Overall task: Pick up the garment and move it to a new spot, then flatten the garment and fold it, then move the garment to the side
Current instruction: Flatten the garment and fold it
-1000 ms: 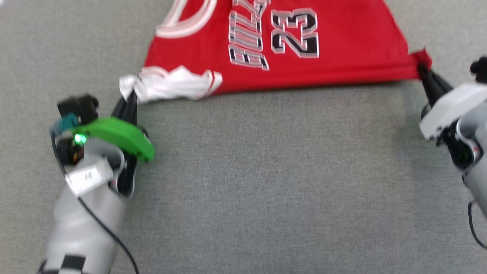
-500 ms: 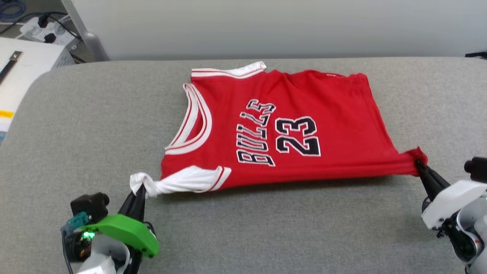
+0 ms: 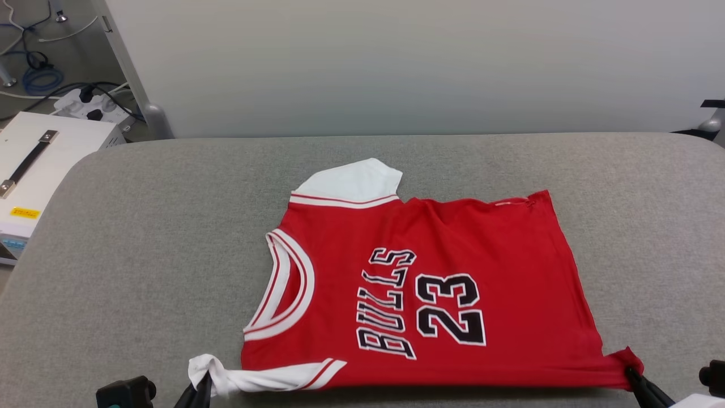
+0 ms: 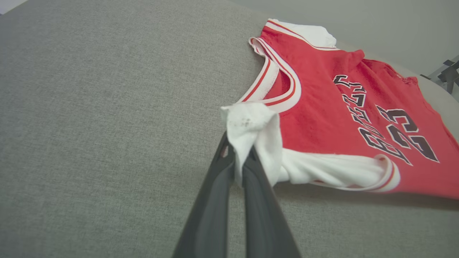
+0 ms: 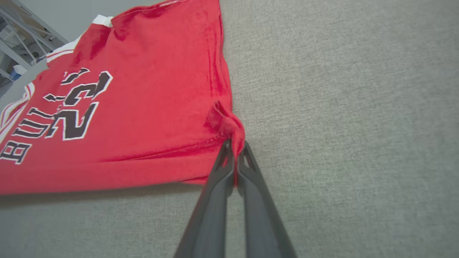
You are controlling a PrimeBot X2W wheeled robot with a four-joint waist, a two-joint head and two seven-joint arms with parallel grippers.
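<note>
The jersey (image 3: 453, 272) lies mid-frame on the cushion (image 3: 141, 255); the left gripper (image 4: 239, 157) pinches its white sleeve (image 4: 251, 123), the right gripper (image 5: 235, 148) its hem corner (image 5: 226, 122). Box (image 3: 56, 158) and cables (image 3: 39, 76) upper left.

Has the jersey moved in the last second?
Yes. Though the camera tilted, the jersey now lies farther from the far table edge, dragged toward the robot.

Holds garment (image 3: 481, 243) on desk (image 3: 141, 255) by two near corners: near sleeve tip pinched in left hand (image 4: 239, 163) at near-left, near hem corner pinched in right hand (image 5: 233, 148) at near-right. Cloth between flat, right of desk centre; collar to left, hem to right, far sleeve toward wall (image 3: 396, 56). Beyond desk's left end: box (image 3: 62, 144), power strip (image 3: 90, 107) behind it.
</note>
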